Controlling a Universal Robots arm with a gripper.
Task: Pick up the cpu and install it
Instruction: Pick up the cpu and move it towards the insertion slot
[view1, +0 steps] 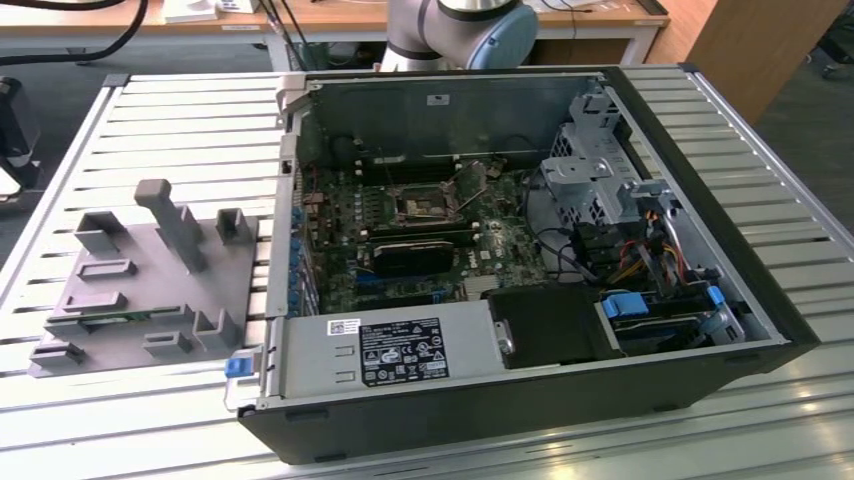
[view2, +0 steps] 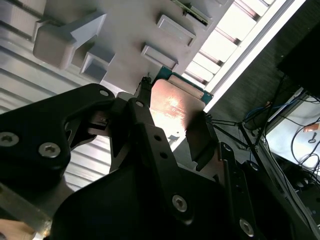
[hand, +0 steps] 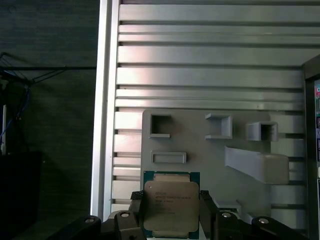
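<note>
Plainly, the end effector (hand: 171, 210) is closed on the cpu (hand: 171, 197): in both wrist views its dark fingers (hand: 136, 214) press against two opposite edges of the chip, whose metal top faces the camera with the green rim showing around it. The cpu looks to be held clear above the grey fixture tray (hand: 200, 150), near the edge of the tray that lies close to the edge of the slatted desk (hand: 200, 65). I cannot tell how high above the tray it hangs.

In the exterior view the tray sits on the desk at the exterior view's left of the open computer case (view1: 534, 250). The bare socket (view1: 427, 205) lies on the motherboard (view1: 400, 250), toward the far side of the case. So the pick-up appears done and the install is not.

To do this carry well, my judgement is that the grip should bear on the rim alone, firm enough that the chip cannot slip yet not so hard that it tilts or twists between the pads. The chip should ride flat and square to the fingers, since any skew in the hold would end up at the socket. Smooth, unhurried motion suits so light a part.
</note>
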